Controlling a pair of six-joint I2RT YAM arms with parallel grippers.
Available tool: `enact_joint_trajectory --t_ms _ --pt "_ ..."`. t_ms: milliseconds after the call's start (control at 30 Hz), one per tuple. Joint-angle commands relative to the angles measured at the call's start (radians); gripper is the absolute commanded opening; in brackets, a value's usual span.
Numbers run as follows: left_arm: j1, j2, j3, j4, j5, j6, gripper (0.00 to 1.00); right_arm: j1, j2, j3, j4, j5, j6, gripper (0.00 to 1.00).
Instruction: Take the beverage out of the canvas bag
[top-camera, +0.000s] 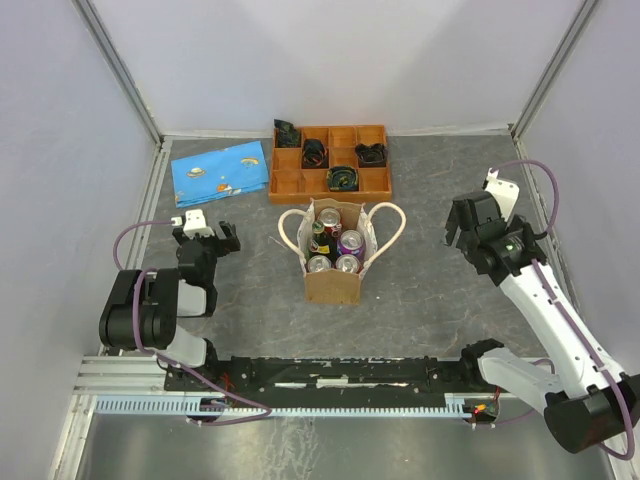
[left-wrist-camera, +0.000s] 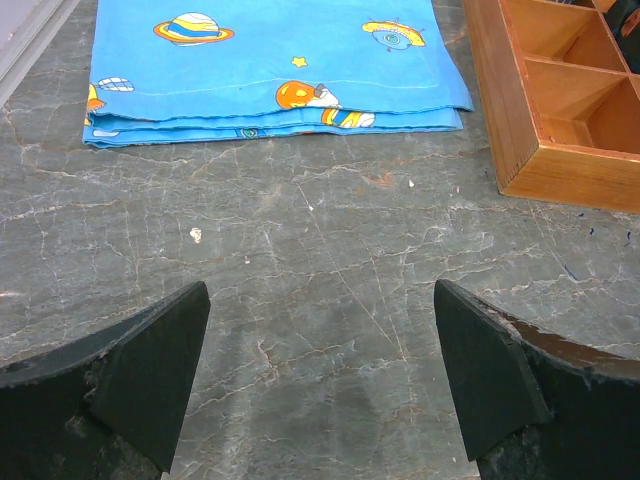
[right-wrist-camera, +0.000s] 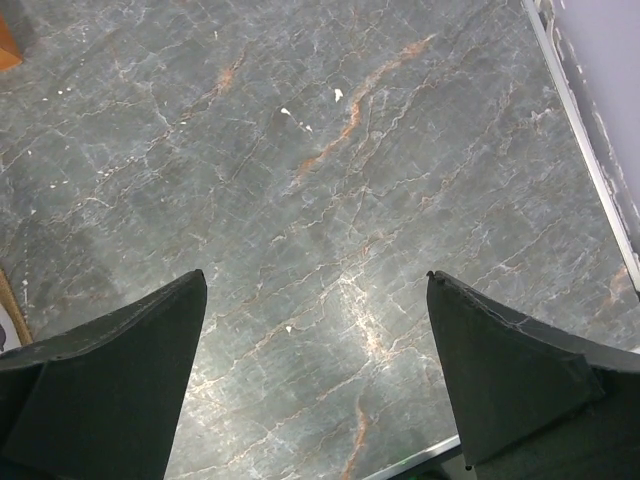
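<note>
The canvas bag stands upright in the middle of the table, its two cream rope handles looped out to either side. Several beverage cans stand inside it, their tops showing from above. My left gripper sits left of the bag, low over the table and apart from it. In the left wrist view it is open with only bare table between its fingers. My right gripper hangs right of the bag, also apart from it. The right wrist view shows it open over bare marble.
An orange-brown wooden compartment tray holding dark small items stands behind the bag; its corner shows ahead-right of the left gripper. A folded blue space-print cloth lies at the back left. White walls enclose the table.
</note>
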Motion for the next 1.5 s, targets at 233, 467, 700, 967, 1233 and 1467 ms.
enact_joint_trajectory --t_ms 233,467,700,967,1233,1467 --pt "-0.004 0.005 0.020 0.031 0.001 0.061 0.99 0.005 -0.020 0.105 -0.023 0.096 -0.051 0.99" --pt "-0.004 0.005 0.020 0.031 0.001 0.061 0.99 0.005 -0.049 0.125 0.031 0.013 -0.090 0.99" --pt "-0.004 0.005 0.020 0.030 0.003 0.061 0.99 0.008 -0.131 0.181 0.150 -0.159 -0.149 0.99" --pt "-0.004 0.006 0.020 0.031 0.003 0.061 0.99 0.031 -0.063 0.341 0.157 -0.244 -0.233 0.99" --pt "-0.004 0.005 0.020 0.031 0.003 0.061 0.99 0.136 0.047 0.482 0.157 -0.278 -0.320 0.98" --pt "-0.005 0.006 0.020 0.031 0.002 0.061 0.99 0.388 0.130 0.509 0.117 -0.173 -0.425 0.96"
